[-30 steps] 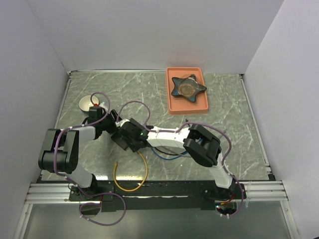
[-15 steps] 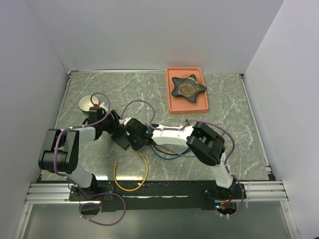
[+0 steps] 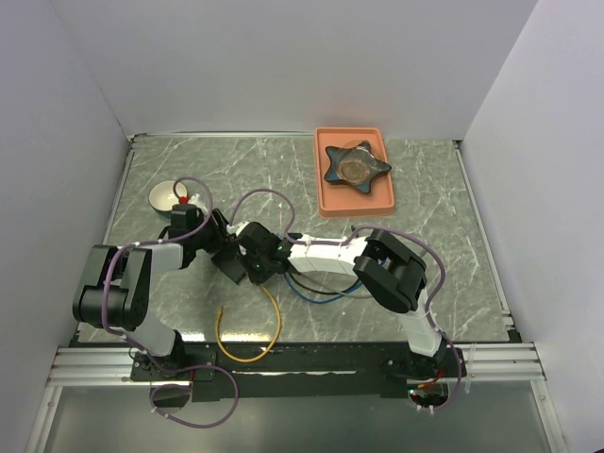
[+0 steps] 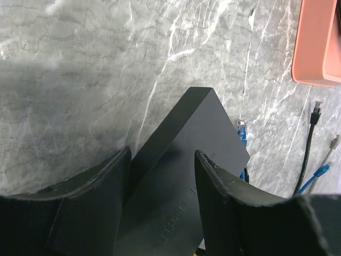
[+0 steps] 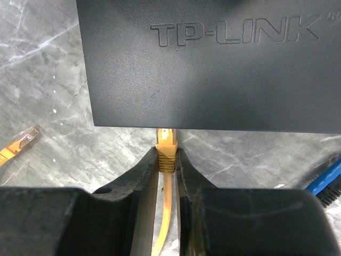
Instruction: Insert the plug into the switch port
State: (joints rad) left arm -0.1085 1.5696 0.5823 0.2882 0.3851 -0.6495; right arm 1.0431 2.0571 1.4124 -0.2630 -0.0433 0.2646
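Mid-left of the table [image 3: 453, 245] is crowded. The left gripper [image 4: 162, 154] clamps the black switch box [image 4: 197, 122]. The right gripper [image 5: 167, 154] comes at its long edge, pinching the yellow plug [image 5: 165, 140], whose tip meets that edge. No passage between them.

Loose cable ends [image 4: 315, 106] lie just right of the box. The yellow cable [image 3: 247, 359] loops by the front edge. The right arm [image 3: 326, 257] bars the middle.

Far side: orange tray [image 3: 357, 209] with star-shaped object [image 3: 356, 166], and white bowl [image 3: 162, 195] at left. Open marble lies between them and along the right side. Walls [image 3: 283, 66] close three sides.
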